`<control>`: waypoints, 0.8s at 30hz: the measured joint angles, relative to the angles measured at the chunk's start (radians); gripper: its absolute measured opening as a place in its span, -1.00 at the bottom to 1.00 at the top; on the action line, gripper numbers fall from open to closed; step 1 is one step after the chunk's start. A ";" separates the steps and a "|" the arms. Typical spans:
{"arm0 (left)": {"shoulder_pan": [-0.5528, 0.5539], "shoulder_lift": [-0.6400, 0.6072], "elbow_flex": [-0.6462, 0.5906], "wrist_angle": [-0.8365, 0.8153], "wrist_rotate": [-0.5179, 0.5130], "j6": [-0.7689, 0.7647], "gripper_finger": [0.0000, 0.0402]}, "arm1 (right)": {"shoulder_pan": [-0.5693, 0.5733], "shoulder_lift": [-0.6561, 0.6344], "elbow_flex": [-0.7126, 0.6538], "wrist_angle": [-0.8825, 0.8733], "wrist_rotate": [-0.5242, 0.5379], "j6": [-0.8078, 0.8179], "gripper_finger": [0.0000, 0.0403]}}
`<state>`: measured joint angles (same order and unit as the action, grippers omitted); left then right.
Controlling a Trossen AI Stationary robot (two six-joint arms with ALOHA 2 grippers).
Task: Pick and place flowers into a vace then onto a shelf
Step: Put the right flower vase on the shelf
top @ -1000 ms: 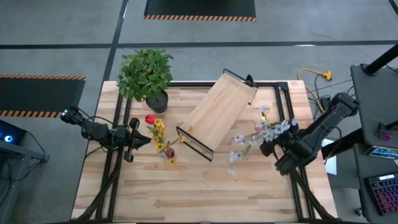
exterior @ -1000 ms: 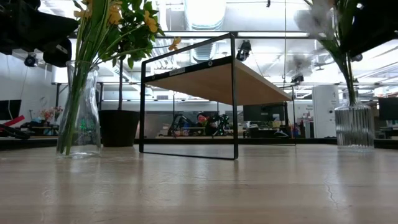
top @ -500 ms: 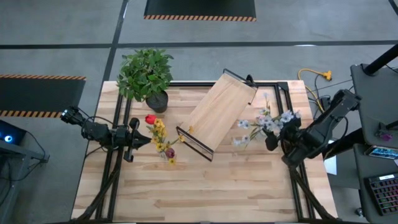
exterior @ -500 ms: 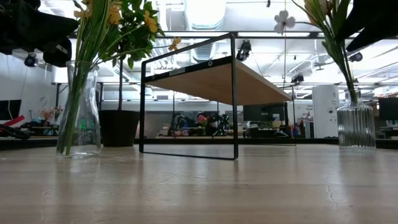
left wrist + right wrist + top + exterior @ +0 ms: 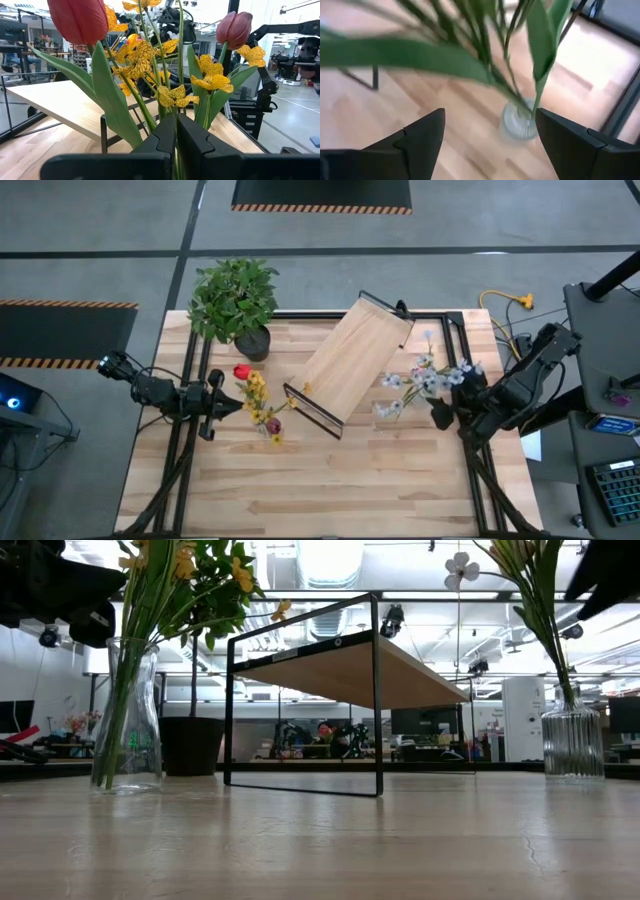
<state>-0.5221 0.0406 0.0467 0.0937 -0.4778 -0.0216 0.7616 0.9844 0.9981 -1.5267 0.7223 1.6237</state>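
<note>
A bunch of yellow and red flowers (image 5: 257, 400) stands with its stems in a smooth glass vase (image 5: 128, 720) left of the shelf (image 5: 350, 360). My left gripper (image 5: 232, 408) is shut, level, right at these stems (image 5: 176, 125). White-bluish flowers (image 5: 425, 378) lean in a ribbed glass vase (image 5: 572, 745) on the table, right of the shelf. My right gripper (image 5: 447, 408) is open, on the right of that bunch and above the vase (image 5: 519, 122), which shows between its spread fingers, farther off. My left gripper: its shut fingertips (image 5: 165, 135) stand level against the green stems of the yellow and red bunch, coming from the table's left. I cannot tell whether they touch or pinch a stem. My right gripper touches nothing.
The shelf, a pale wood board on a black frame (image 5: 378, 690), stands slanted across the table's middle. A bushy potted plant (image 5: 235, 300) sits near the far left corner. Bare wood runs along the near side (image 5: 330, 490). Black rails (image 5: 465, 350) cross the table.
My right gripper has barely moved and is still right at the white-bluish flowers. The bunch, which was swinging a second ago, now stands still, leaning in the ribbed vase.
</note>
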 joint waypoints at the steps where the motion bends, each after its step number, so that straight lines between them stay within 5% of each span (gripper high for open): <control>1: 0.000 0.000 0.000 0.000 0.000 0.000 -1.00 | 0.000 0.000 0.000 0.000 -0.030 -0.007 0.48; 6: 0.000 0.000 0.000 0.000 0.000 0.000 -1.00 | 0.000 0.029 -0.038 0.000 -0.120 0.005 0.49; 16: 0.000 0.000 0.000 0.000 0.000 0.000 -1.00 | 0.000 0.178 -0.189 0.024 -0.121 0.200 0.46; 24: 0.000 0.000 0.000 0.000 0.000 0.000 -1.00 | 0.000 0.321 -0.234 0.047 0.029 0.429 0.46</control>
<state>-0.5220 0.0407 0.0467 0.0933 -0.4778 -0.0216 0.7612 1.3053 0.7639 -1.4800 0.7509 2.0530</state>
